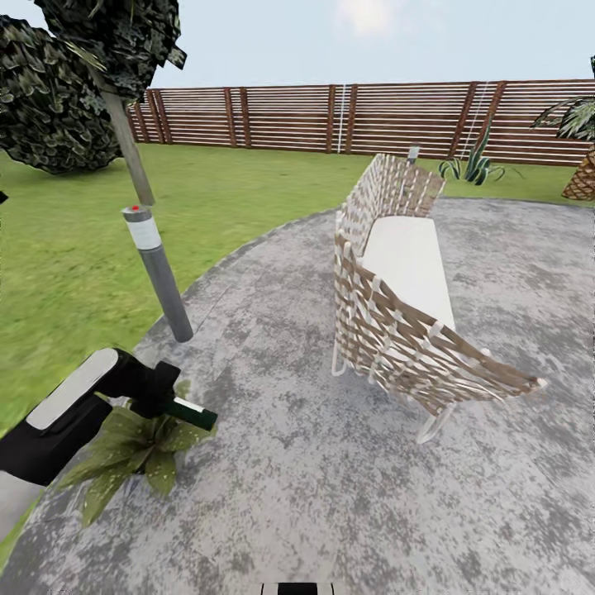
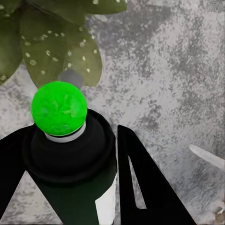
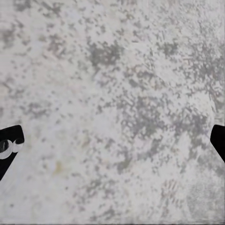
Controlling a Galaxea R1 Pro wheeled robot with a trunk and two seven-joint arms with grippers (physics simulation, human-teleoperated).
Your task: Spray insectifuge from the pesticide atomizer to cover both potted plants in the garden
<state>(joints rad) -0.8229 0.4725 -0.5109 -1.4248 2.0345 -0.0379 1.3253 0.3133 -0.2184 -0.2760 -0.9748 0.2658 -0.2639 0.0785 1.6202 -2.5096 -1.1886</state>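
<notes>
The pesticide atomizer (image 1: 192,412) is clamped in the left gripper (image 1: 169,398), lying nearly level over the edge of the stone patio (image 1: 330,487). In the left wrist view the dark-green bottle (image 2: 77,187) sits between the 2 black fingers (image 2: 145,187), its white label band facing one of them, and the round tip on top shows bright green rather than red. That tip points toward a potted plant (image 1: 132,450), whose broad speckled leaves spread directly beneath the gripper and arm; the same leaves (image 2: 61,51) fill the far corner of the left wrist view, with a small grey patch at their base that may be the pot.

Taking the plant as the landmark: just behind it, at the patio's rim, a tall grey post (image 1: 159,277) with a white band and red top leans out of the ground, close to the left arm. Beyond the post a thin tree trunk (image 1: 128,149) rises on the lawn (image 1: 66,264) under dark foliage. Well to the plant's right stands a woven bench (image 1: 405,306) with a pale cushion. Far behind, a wooden slat fence (image 1: 330,120) closes the garden, with a spiky plant (image 1: 471,165) before it.

The right gripper (image 3: 112,140) shows as 2 dark fingertips (image 3: 9,147) at opposite edges of its wrist view, spread wide apart over bare grey stone with nothing between them.
</notes>
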